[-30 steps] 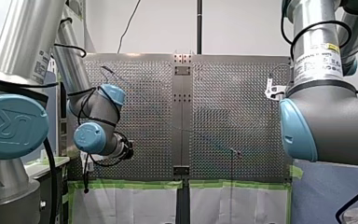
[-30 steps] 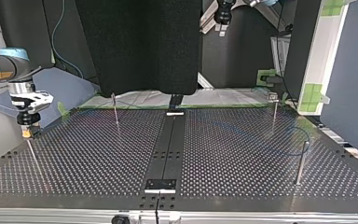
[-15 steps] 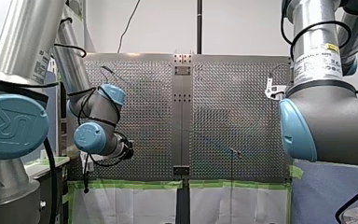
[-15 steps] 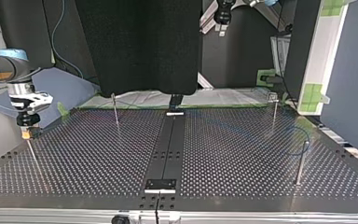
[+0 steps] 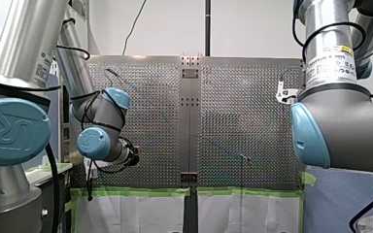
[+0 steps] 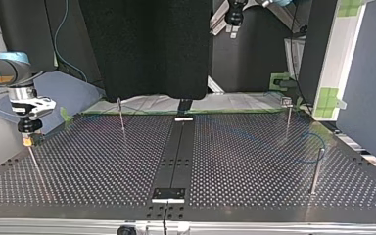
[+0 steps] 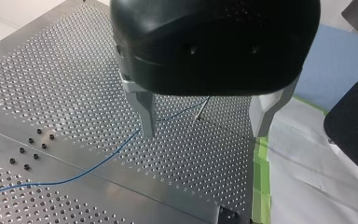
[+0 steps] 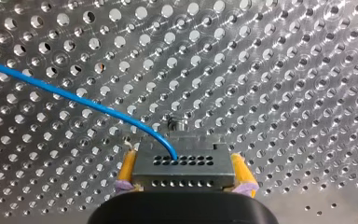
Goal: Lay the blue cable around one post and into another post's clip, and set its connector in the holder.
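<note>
One right hand (image 6: 29,140), vertical, on connector (image 8: 182,166)

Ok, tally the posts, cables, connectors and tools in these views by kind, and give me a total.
Posts: 4
Blue cable: 1
Connector: 1
Tools: 2, the left tool and the right tool
Total: 8
</note>
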`<action>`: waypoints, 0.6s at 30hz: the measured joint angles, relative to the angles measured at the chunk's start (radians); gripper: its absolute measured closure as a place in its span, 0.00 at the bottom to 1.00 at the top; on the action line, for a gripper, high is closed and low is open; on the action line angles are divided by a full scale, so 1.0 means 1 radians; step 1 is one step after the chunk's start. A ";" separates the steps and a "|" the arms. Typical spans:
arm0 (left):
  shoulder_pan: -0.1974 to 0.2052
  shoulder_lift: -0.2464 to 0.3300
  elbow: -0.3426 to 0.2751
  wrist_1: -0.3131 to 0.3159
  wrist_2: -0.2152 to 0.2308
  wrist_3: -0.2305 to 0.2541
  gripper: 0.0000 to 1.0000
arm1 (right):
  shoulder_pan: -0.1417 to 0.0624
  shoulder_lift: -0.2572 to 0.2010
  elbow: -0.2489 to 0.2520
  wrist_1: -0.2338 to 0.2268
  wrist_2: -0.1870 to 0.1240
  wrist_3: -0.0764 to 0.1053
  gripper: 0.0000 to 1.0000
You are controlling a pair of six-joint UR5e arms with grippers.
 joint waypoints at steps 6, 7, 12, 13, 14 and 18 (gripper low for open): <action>0.000 0.000 0.000 0.000 0.000 0.000 0.00 | 0.000 0.001 0.000 -0.009 0.026 -0.002 0.12; 0.000 0.000 0.000 0.000 0.000 0.000 0.00 | 0.000 0.000 0.000 -0.011 0.029 -0.002 0.01; 0.000 0.000 0.000 0.000 0.001 0.000 0.00 | 0.003 0.000 0.000 -0.016 0.033 0.000 0.01; 0.000 0.000 0.000 0.000 0.001 0.000 0.00 | 0.004 0.001 0.000 -0.017 0.033 0.001 0.01; 0.000 0.000 0.000 0.000 0.001 0.000 0.00 | 0.005 0.001 0.000 -0.017 0.033 0.001 0.01; 0.001 0.000 0.000 0.000 0.001 0.000 0.00 | 0.007 0.001 0.000 -0.020 0.033 0.001 0.01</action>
